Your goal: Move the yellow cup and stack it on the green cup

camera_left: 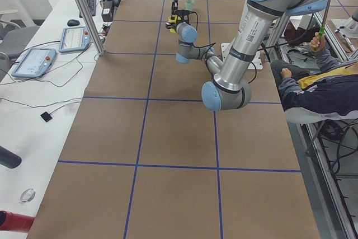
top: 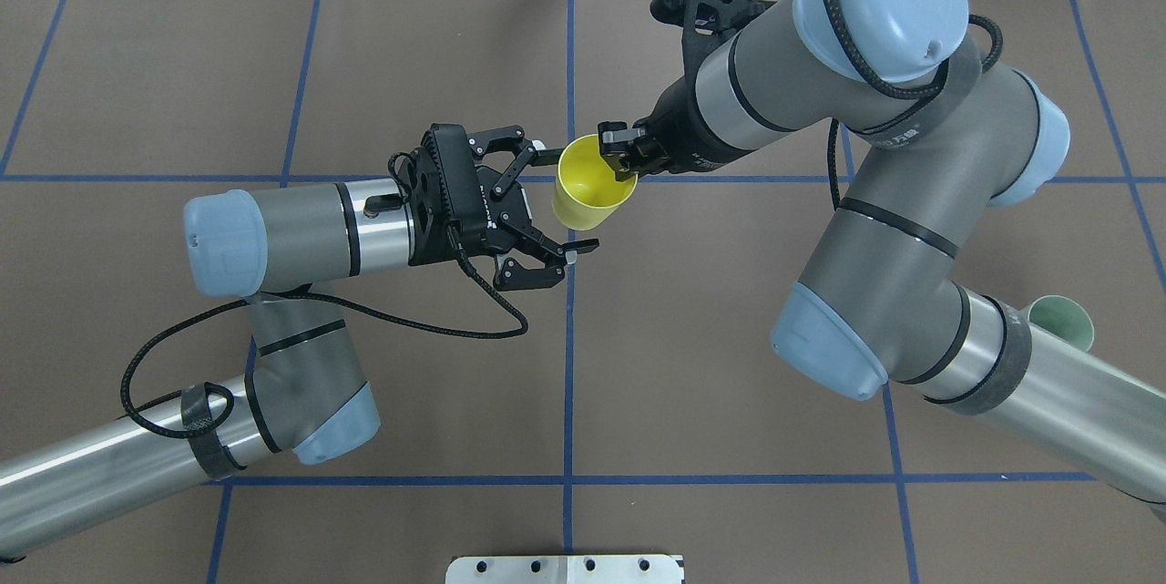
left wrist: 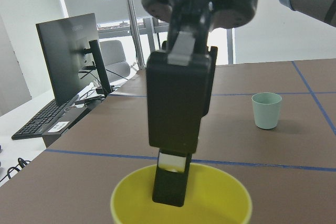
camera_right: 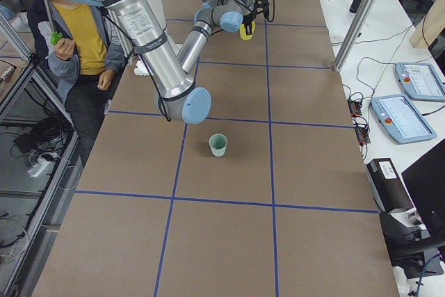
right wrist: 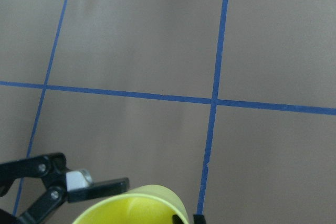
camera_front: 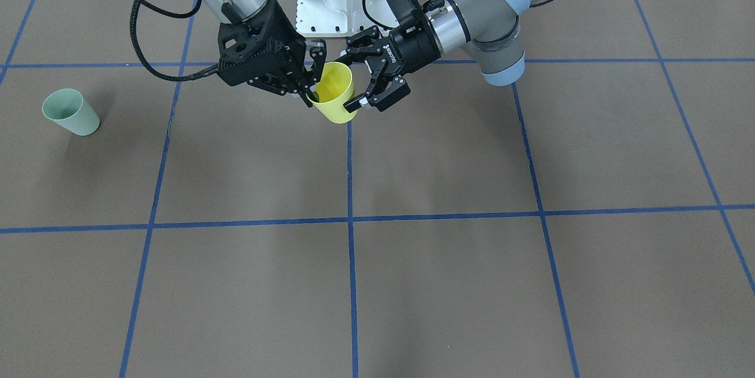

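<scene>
Brown tabletop [camera_front: 448, 154] gridded with blue tape lines [camera_front: 248, 223], a dark monitor [left wrist: 65, 51] on a desk beyond its end. Over the middle, close to the robot's base, a small bright yellow tapered plastic tumbler [top: 592, 192], mouth up and seemingly clear of the surface. Clenched on its rim, the right hand [top: 622, 156], one finger inside the mouth and one outside. Spread wide to either side of the tumbler wall, the left hand [top: 567, 197], released, not pressing it so far as can be told. Well apart on the robot's right, upright, a small pale mint-green plastic tumbler [camera_front: 71, 112]. Nearer the right arm, then: likely a sideways carry by that hand, yellow base down, axis vertical over the green mouth
</scene>
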Motion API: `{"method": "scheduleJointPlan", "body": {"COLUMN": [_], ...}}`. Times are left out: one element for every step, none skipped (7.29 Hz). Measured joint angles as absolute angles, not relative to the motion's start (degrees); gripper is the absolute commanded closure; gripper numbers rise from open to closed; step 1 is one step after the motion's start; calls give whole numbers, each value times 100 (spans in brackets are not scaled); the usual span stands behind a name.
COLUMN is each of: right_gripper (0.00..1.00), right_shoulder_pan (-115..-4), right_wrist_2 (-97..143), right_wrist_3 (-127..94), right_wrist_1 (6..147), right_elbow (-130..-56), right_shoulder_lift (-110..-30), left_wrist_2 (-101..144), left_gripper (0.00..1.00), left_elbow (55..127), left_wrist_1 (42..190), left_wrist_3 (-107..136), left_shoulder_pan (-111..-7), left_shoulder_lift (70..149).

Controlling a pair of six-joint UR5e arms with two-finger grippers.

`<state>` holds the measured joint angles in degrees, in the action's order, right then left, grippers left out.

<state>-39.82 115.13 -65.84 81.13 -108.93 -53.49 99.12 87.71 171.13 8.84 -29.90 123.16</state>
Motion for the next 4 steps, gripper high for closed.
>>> {"method": "scheduleJointPlan", "body": {"right_gripper": [100,100,100,100], "right_shoulder_pan": [-4021,-4109,-4272,-4509], "right_wrist_2": [11526,11546,11561,11574], "right_wrist_3": [-6585,-6587,-6585,-6580], "right_wrist_1": [8129,8177,8340,8582], "right_elbow": [-10905,-10920,-10944,-10971], "right_shoulder_lift": [-5359,-5367,-5373,-5390], "left_wrist_2": [9909,9905,9889,9809], "left_gripper": [1,1,1,1], "left_elbow": [8757,8727,8699,8679], "left_wrist_1": [17112,17110,17107,17087], "left_wrist_3": [886,887,892,913], "left_shoulder_pan": [-2993,-3000,-3006,-3009], "left_shoulder_lift": [12315,12314,12314,12311]}}
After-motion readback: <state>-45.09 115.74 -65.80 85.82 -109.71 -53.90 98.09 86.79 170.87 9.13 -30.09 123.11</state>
